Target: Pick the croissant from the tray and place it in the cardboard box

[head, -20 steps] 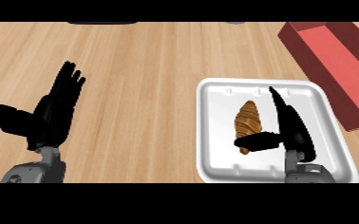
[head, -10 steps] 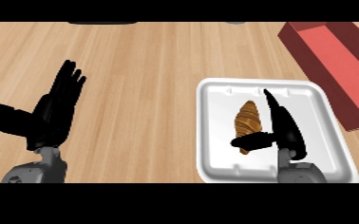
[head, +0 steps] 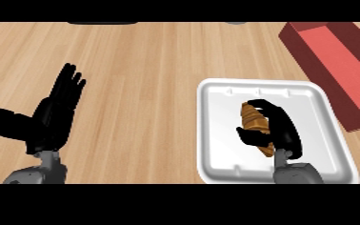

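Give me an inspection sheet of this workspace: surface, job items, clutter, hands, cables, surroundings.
Surface: wooden counter, light planks, bare across the middle.
Job's things: croissant lying in the white tray at the lower right; red box at the right edge, open on top, cut off by the frame, apart from the tray.
Clutter: nothing seen.
Hands: right hand over the tray, fingers and thumb curled round the croissant; whether it is lifted cannot be told. Left hand open at the lower left, fingers up, resting.
Cables: nothing seen.
Surroundings: dark shape at the counter's far edge, too little showing to identify.
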